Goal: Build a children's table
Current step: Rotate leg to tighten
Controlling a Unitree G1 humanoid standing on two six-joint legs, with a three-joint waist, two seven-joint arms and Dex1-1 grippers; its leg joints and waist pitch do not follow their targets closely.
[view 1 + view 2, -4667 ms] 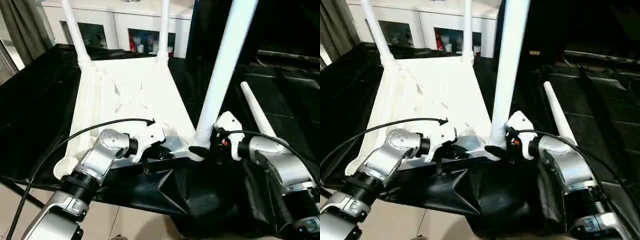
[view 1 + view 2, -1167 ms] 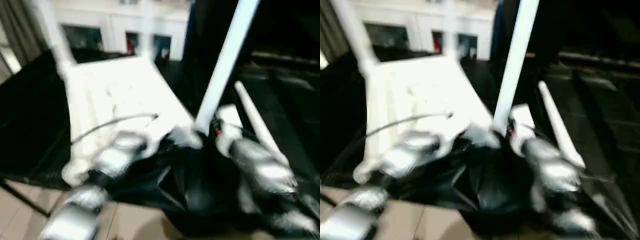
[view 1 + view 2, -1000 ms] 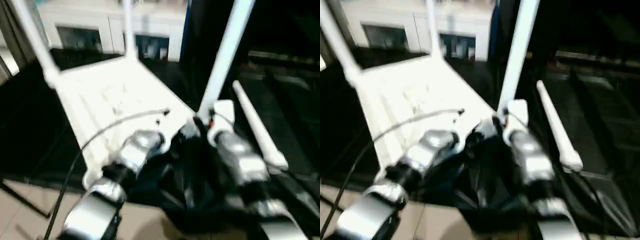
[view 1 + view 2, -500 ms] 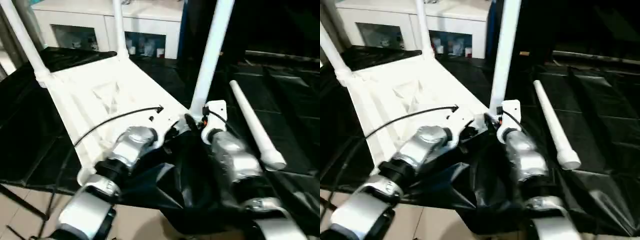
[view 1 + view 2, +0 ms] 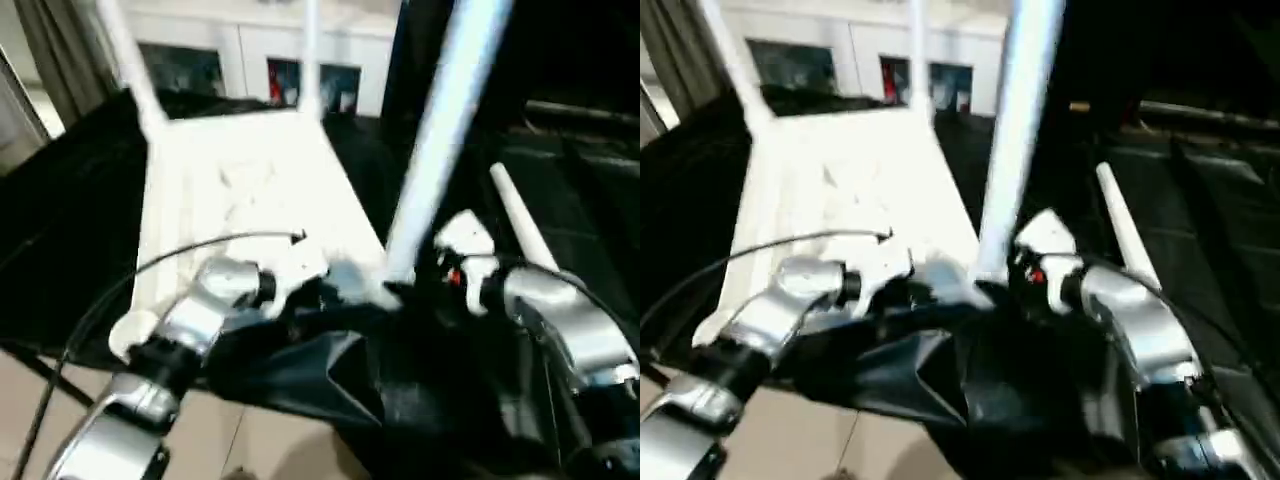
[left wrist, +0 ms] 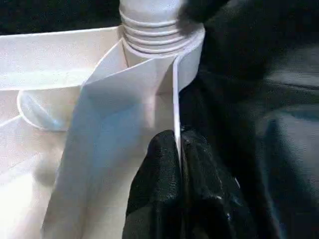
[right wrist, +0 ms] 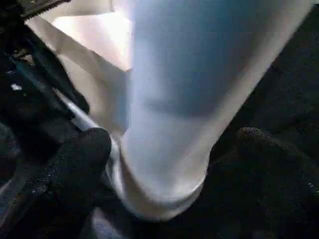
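The children's table lies upside down: its white tabletop (image 5: 250, 190) shows the ribbed underside. Two legs (image 5: 130, 60) (image 5: 310, 50) stand in the far sockets. A third leg (image 5: 440, 140) stands in the near right socket (image 6: 159, 30). My left gripper (image 6: 178, 164) is shut on the thin rim wall just beside that socket. My right gripper (image 7: 174, 144) is open around the base of the third leg, one finger (image 7: 79, 154) on each side. A fourth leg (image 5: 515, 225) lies loose on the cloth to the right.
A black cloth (image 5: 60, 220) covers the work surface and hangs in folds over its near edge. White cabinets (image 5: 240, 60) stand behind it and a curtain (image 5: 50, 40) hangs at far left. Tiled floor (image 5: 40, 410) shows at lower left. A black cable (image 5: 150, 262) arcs over my left forearm.
The head camera has swung, so the whole picture shifted. My right gripper's fingers have spread apart at the third leg's base. My left gripper still pinches the rim.
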